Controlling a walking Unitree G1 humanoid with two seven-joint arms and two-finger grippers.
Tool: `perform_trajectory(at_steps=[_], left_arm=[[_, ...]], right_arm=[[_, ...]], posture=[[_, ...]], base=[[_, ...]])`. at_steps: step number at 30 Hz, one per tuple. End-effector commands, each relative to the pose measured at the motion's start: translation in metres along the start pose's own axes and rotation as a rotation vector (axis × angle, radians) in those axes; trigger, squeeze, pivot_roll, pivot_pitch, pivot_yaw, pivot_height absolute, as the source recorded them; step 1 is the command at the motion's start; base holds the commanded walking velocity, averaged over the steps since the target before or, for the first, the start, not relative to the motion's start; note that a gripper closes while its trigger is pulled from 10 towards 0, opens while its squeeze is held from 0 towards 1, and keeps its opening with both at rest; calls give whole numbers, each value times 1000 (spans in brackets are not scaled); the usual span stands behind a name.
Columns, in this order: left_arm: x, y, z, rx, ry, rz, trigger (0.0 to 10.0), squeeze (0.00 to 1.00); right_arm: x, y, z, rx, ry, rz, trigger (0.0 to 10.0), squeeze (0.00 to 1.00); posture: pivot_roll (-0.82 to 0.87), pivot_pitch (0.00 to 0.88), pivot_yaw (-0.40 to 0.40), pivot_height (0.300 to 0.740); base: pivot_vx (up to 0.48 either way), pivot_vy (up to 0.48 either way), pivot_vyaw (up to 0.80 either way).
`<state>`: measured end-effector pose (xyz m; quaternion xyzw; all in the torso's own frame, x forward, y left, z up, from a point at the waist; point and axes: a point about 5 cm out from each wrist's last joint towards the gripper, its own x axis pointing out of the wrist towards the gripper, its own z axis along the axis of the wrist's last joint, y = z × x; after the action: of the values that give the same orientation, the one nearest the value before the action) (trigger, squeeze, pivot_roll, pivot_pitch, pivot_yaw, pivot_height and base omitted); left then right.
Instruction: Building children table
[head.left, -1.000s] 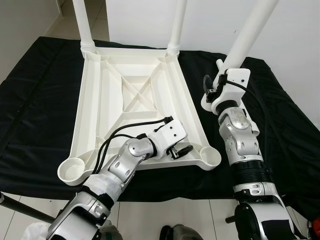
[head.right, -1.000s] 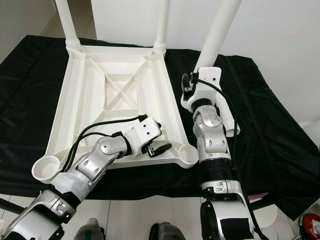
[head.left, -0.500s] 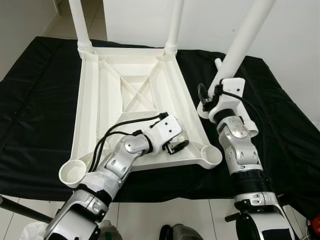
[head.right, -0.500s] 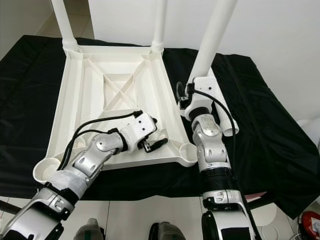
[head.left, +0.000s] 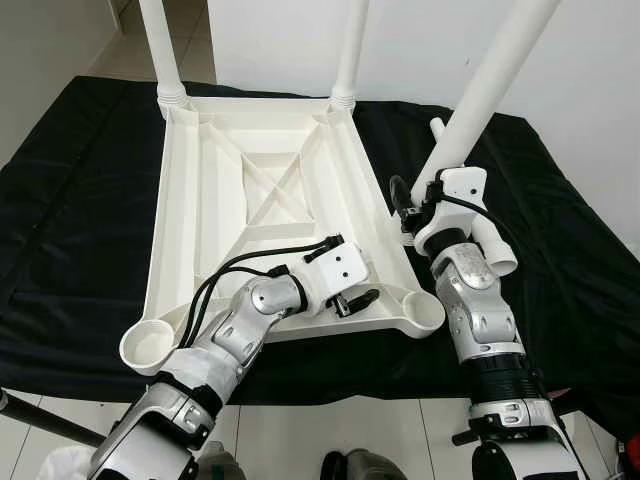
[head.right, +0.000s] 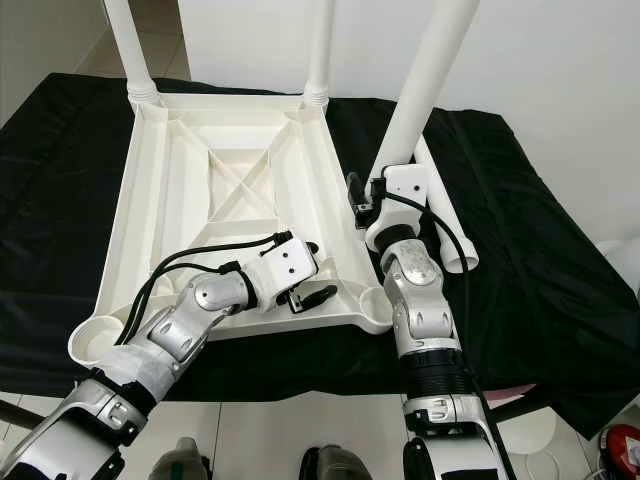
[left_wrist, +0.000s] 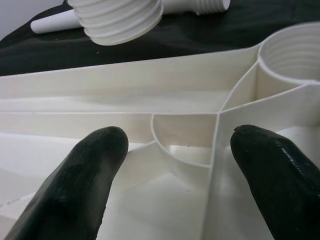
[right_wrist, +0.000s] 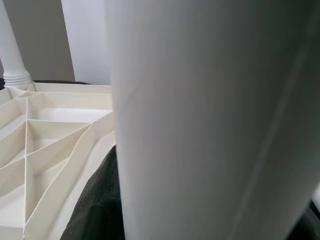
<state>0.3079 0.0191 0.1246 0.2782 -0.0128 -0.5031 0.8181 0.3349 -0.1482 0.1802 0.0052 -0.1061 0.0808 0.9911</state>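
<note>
Inverted white tabletop (head.left: 250, 200) on black cloth (head.left: 70, 200); left gripper (head.left: 355, 299) spread, empty, over ribs beside near-right corner socket (head.left: 424, 312); right gripper (head.left: 415, 205) apparently clasping loose leg (head.left: 480, 90), fingers obscured.

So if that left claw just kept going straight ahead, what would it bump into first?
Probably the tabletop's own ribs: the left gripper, open, points low over a curved rib just ahead. Beyond that come the rim and the corner socket. Depth is hard to judge, so it might skim over.
</note>
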Motion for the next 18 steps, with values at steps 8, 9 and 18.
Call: perform_trajectory(at_steps=[8,9,18], left_arm=[[4,45,-7,3,130,272,10000,0],[3,52,-8,-11,141,312,10000,0],[-2,63,-6,-50,118,348,10000,0]], right_arm=[[4,4,9,2,-38,3,10000,0],[3,5,9,3,-40,4,10000,0],[-1,2,6,-7,-29,-1,10000,0]], posture=[[88,0,-55,740],[86,0,-53,740],[77,3,-46,740]], base=[[0,0,0],[0,0,0],[0,0,0]])
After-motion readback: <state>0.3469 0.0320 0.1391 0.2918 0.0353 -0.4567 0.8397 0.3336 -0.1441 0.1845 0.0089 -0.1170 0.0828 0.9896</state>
